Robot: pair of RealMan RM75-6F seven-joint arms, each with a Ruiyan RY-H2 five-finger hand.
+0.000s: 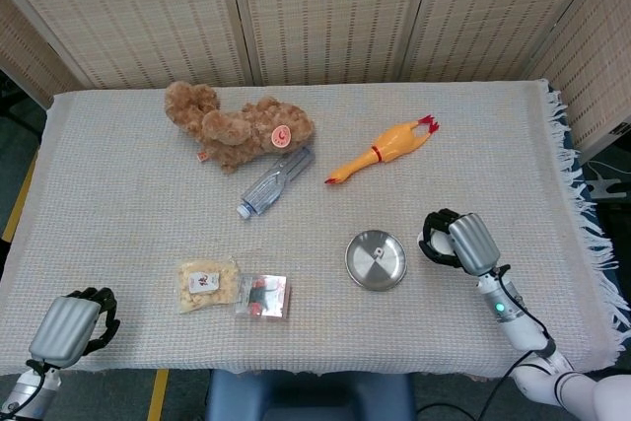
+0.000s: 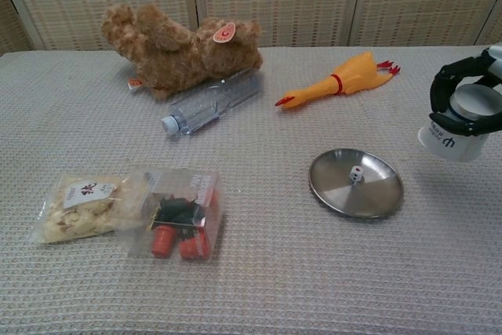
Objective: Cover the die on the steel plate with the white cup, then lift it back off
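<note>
Right hand (image 2: 464,101): I grip the white cup (image 2: 457,125), mouth down, right of the steel plate (image 2: 355,184).
Chest view only: die (image 2: 355,174) on plate.
Left hand (image 1: 71,326): fingers curled, holding nothing.

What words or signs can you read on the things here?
White cup: a dark logo mark, no readable word.
Teddy bear: round red tag, print too blurred.
Snack bag: label with a red mark, too small.
Die: one red pip on top, dark pips on the side, count unclear.
</note>
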